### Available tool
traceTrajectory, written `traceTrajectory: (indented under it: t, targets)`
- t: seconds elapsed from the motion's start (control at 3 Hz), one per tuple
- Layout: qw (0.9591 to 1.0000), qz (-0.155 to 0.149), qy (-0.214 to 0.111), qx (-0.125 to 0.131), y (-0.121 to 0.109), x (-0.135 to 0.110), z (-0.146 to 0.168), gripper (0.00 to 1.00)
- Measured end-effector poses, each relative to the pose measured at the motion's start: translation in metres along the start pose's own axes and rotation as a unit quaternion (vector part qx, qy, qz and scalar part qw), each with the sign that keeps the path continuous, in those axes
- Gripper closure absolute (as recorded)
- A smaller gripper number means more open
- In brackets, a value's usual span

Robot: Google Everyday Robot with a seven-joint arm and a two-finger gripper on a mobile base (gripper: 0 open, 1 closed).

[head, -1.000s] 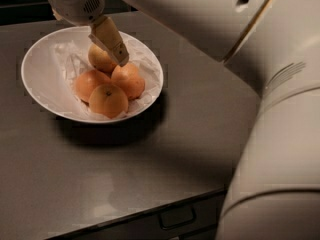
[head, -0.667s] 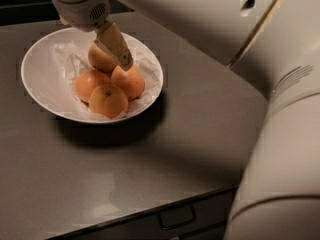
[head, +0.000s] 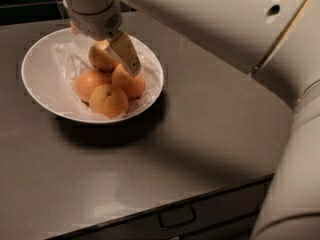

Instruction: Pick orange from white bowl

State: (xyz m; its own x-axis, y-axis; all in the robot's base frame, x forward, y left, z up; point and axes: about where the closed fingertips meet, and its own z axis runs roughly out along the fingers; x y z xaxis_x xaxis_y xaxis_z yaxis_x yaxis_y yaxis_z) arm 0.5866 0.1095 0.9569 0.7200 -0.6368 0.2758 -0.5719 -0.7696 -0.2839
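Your robot's pale arm [head: 210, 29] is the largest thing here, crossing the top from the right and bulking down the right side. It hangs over the far right of the grey table [head: 200, 134]. The open room is the bare tabletop in front of and to the right of the white bowl [head: 35, 84]. The table's front edge runs low across the view and slants up to the right until the arm hides it. Below it sits a drawer front with a recessed handle [head: 175, 216].

The white bowl stands at the table's back left, near its left edge, lined with crinkled white paper [head: 65, 59]. Four fruits are heaped in it. The orange [head: 101, 58], paler than the rest, sits at the back of the heap. Three brighter oranges [head: 108, 100] crowd just in front of it, touching one another.

The gripper [head: 120, 51] is down inside the bowl's rim, with a tan part lying against the pale orange's right flank. The gripper is open, not clamped on the fruit.

Behind the table the room is dark.
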Motion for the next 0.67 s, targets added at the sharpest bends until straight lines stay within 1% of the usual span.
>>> traceTrajectory:
  t: [0.33,0.67]
  targets:
    - [0.9994,-0.029,-0.02,0.005,0.0016,-0.0007,0.0038,0.04]
    - [0.9977,-0.059,-0.033,0.006,0.0016,0.0009,0.004,0.02]
